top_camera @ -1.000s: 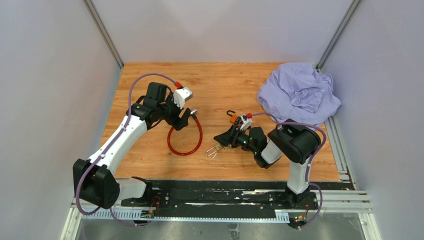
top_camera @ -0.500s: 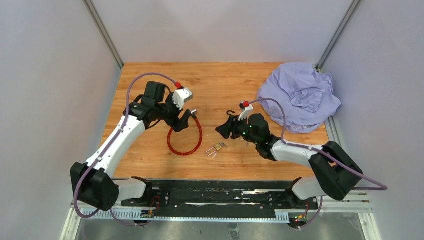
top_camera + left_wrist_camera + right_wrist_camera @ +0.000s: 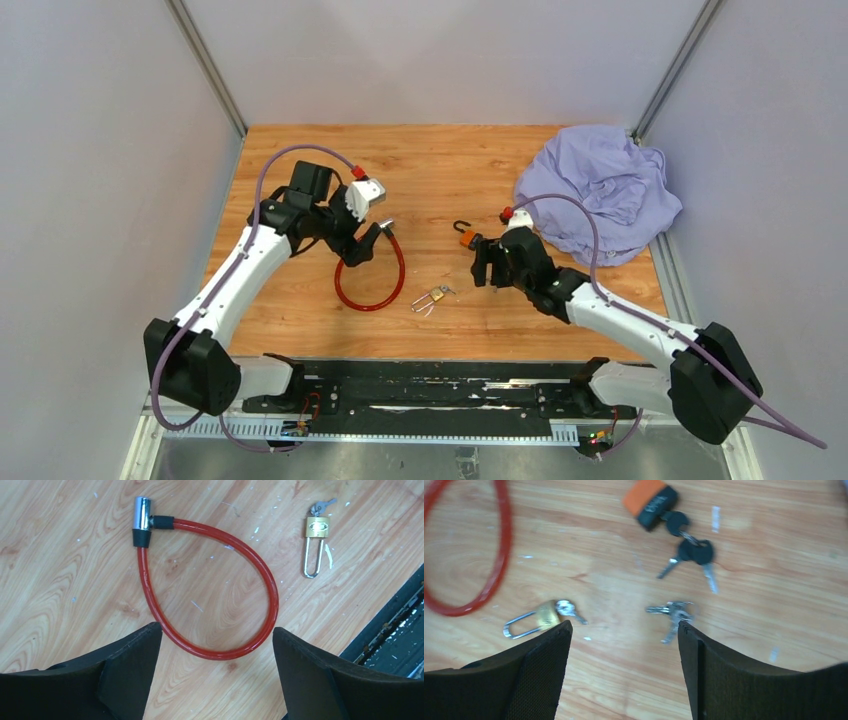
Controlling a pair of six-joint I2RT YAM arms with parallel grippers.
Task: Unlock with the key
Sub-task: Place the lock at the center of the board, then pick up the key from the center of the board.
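Observation:
A small brass padlock (image 3: pixel 434 296) with a key in its keyhole lies on the wooden table; it also shows in the left wrist view (image 3: pixel 318 527) and the right wrist view (image 3: pixel 544 615). A red cable lock (image 3: pixel 400 272) lies looped to its left (image 3: pixel 272 600). My left gripper (image 3: pixel 365 240) hovers open and empty over the cable loop (image 3: pixel 217 635). My right gripper (image 3: pixel 485 262) is open and empty (image 3: pixel 624 630) above the table, right of the brass padlock. A loose bunch of silver keys (image 3: pixel 674 612) lies just ahead of it.
An orange padlock (image 3: pixel 466 238) with black-headed keys (image 3: pixel 694 552) lies beyond the right gripper. A crumpled purple cloth (image 3: pixel 600 190) fills the far right corner. A black rail (image 3: pixel 440 385) runs along the table's near edge.
My right arm has swung out and its gripper has moved right and away from the brass padlock, towards the orange padlock. The left arm has barely moved.

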